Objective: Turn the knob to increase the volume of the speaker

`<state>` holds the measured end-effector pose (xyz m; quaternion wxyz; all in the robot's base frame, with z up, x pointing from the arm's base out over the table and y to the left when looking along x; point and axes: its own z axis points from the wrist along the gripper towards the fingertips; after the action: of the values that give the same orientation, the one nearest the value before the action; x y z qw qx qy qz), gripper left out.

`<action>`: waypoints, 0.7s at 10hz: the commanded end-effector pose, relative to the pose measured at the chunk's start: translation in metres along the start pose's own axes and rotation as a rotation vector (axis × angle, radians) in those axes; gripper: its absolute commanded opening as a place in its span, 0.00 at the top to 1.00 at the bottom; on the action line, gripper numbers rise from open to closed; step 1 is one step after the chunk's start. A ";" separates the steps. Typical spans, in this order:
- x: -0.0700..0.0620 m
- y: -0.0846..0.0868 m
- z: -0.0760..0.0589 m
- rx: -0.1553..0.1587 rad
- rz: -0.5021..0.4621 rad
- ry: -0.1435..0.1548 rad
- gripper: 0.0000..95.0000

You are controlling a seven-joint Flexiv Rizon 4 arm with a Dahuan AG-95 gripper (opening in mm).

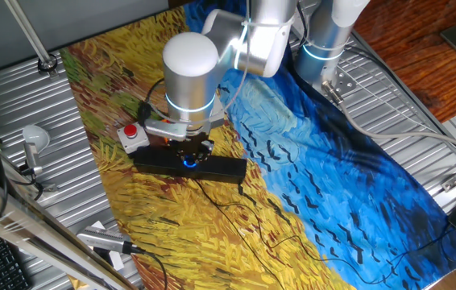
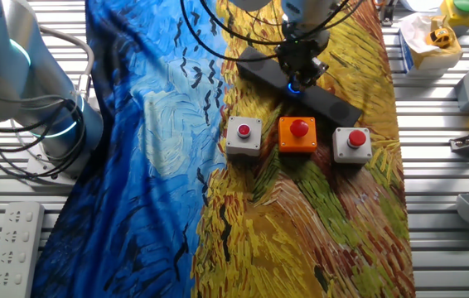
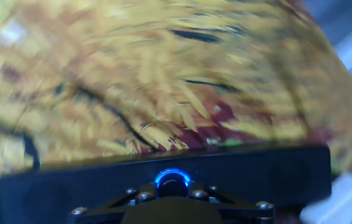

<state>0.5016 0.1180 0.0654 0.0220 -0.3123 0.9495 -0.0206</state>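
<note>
Hand view: blurred throughout, yet sharp enough to show the speaker stretched across the lower part as a long black bar on the yellow painted cloth. At its middle, the knob, ringed with blue light, right against the gripper linkage at the bottom edge. Fingertips hidden below the frame; impossible to tell whether pinched on the dial or merely set around it.

One fixed view: gripper lowered straight onto the middle of the speaker, blue glow of the knob visible between the dark finger parts. Wide grey wrist directly above, covering most of the hand. Grey button box with a red cap just beside the bar's left end. Thin black cable trailing from the bar over the cloth.

The other fixed view: speaker lying aslant on the cloth, gripper on its middle, blue light of the knob showing under the fingers. Nearer the camera, three boxes in a row, clear of the bar: grey box, orange box, second grey box, each topped with a red push button.
</note>
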 end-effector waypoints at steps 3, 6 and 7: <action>-0.003 -0.004 0.008 -0.041 0.737 0.016 1.00; -0.004 -0.004 0.002 -0.096 0.837 0.003 0.80; -0.004 -0.004 0.001 -0.107 0.837 0.000 0.80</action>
<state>0.5056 0.1166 0.0650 0.0146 0.0237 0.9994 0.0207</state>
